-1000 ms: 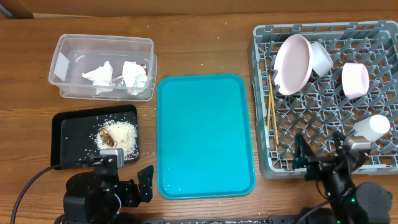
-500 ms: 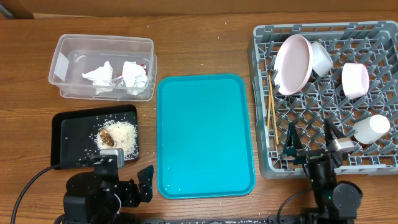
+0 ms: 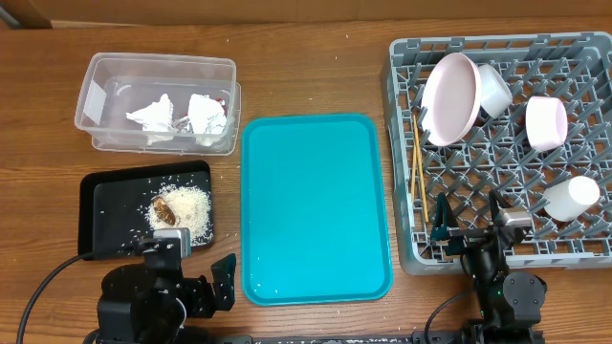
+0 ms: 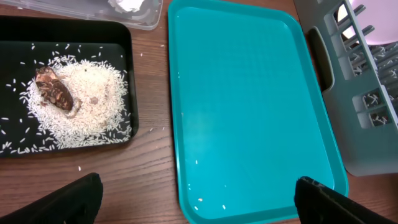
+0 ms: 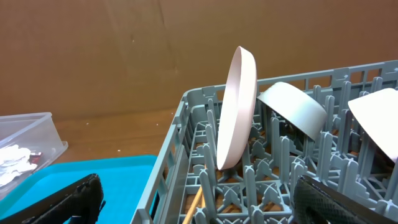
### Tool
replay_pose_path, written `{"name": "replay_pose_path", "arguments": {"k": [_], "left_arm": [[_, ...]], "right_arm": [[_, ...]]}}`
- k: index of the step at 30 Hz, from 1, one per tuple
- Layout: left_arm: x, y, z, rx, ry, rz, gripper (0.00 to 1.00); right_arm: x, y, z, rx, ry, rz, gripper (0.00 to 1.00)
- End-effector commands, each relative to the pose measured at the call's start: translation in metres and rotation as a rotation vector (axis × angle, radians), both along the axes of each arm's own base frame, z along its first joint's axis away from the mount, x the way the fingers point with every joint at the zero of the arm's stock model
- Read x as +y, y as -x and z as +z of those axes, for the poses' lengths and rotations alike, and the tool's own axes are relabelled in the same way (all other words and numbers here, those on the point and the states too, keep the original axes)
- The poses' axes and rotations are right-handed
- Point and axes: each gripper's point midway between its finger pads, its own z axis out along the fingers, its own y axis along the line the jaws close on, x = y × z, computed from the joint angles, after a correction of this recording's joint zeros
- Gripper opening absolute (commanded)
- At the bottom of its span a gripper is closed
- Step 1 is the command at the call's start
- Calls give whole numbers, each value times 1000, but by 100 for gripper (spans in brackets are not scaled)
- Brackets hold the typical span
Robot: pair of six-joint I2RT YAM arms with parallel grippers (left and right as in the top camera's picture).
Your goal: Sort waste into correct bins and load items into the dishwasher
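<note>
Right gripper [image 3: 470, 227], jaws spread wide and holding nothing, poised above the near left part of the grey dish rack [image 3: 583, 53]. Just ahead of it and slightly left, two chopsticks [image 3: 417, 170] lie side by side in the rack, long axis running almost straight away from the jaws. The overhead view gives their full length, the wrist view only one tip at its lower edge. Beyond them a pale pink plate [image 5: 239, 106] stands on edge among the pegs. The wrist view shows it rim-on and nearly upright, the overhead view its broad hollow face. Right of the plate a white bowl [image 5: 292, 109] rests tilted. Farther right sit a small pink bowl [image 3: 546, 123] and a white cup [image 3: 571, 196], the cup's long axis pointing right.

Left gripper [image 4: 199, 205], jaws likewise wide and empty. Straight ahead lies the teal tray [image 4: 249, 112], long axis running away from the jaws. Ahead and left, the black tray [image 4: 18, 28] holds a mound of rice [image 4: 93, 106] with a brown scrap [image 4: 55, 92] on the mound's left side. Beyond it the clear tub [image 3: 158, 72] holds crumpled tissues [image 3: 153, 113], and the wrist view catches only the tub's near edge.
</note>
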Motion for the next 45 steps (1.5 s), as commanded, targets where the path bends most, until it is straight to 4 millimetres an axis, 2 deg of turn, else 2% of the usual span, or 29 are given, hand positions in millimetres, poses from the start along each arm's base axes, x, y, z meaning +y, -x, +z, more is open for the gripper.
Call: {"name": "replay_pose_path", "arguments": {"k": [1,31,35,41,45], "left_arm": [[-1,0,1,-4,11,0,100],[0,1,-1,-12,10,6,100],[4,-21,1,-169,-22,12,100],[0,-50,-18,-428,-51,-27,100],[-2,-72,-13,-631,-114,-57,100]], "right_arm": [[0,0,-1,-7,3,-1,100],[0,0,-1,-7,3,-1,100],[0,0,-1,-7,3,-1,100],[0,0,-1,-7,3,-1,100],[0,0,-1,-7,3,-1,100]]}}
